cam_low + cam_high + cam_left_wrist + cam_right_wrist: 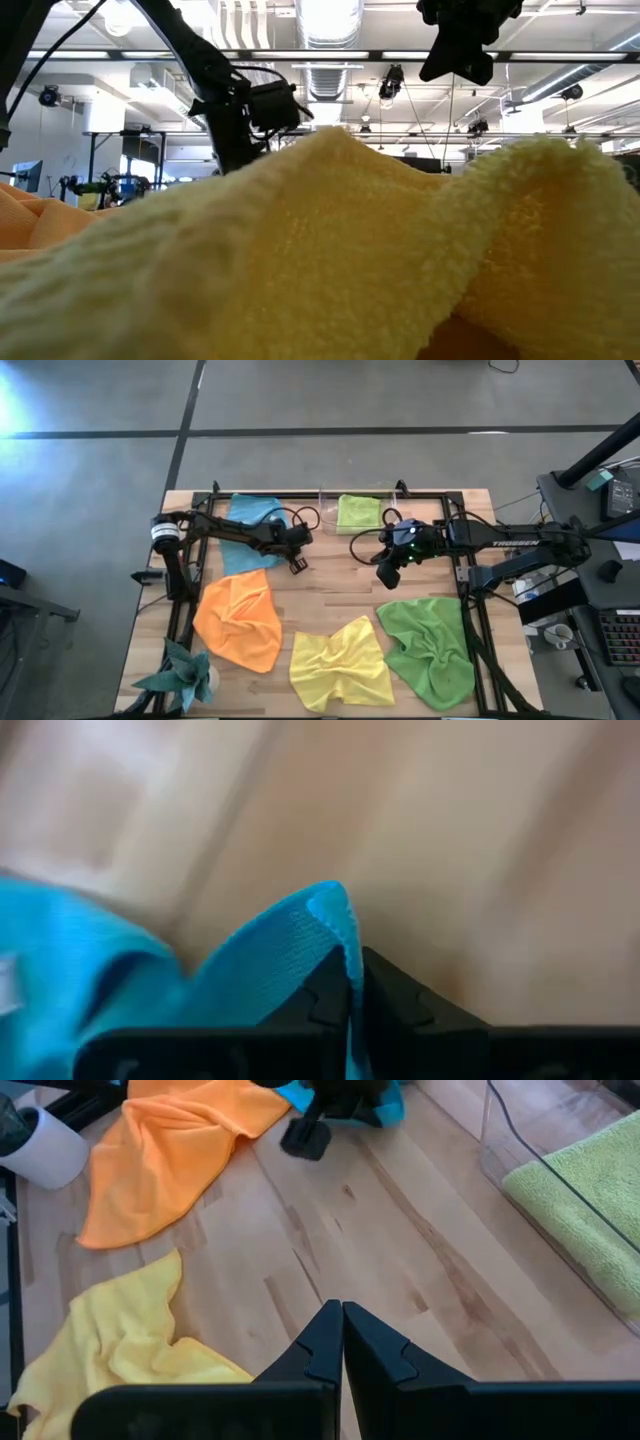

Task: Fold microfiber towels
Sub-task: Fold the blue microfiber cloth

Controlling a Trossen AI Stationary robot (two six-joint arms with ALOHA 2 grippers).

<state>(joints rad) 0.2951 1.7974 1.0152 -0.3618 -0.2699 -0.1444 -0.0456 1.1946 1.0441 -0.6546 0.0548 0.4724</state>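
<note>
Camera positions: four views of one wooden table (330, 605).

High view: overhead, facing straight down, whole table and surrounding floor in frame. Low view: tabletop level, facing across into the room, pressed so near the yellow towel (330, 250) that it fills the lower frame. Left wrist view: very close, filled by the blue towel (130, 980) and bare wood. Right wrist view: slanting down across the table, sharing the orange towel (180, 1150) with the high view.

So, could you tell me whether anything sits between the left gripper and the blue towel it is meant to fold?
No, nothing visible does. The left gripper is shut on an edge of the blue towel, which shows pinched between its fingers in the left wrist view.
</note>
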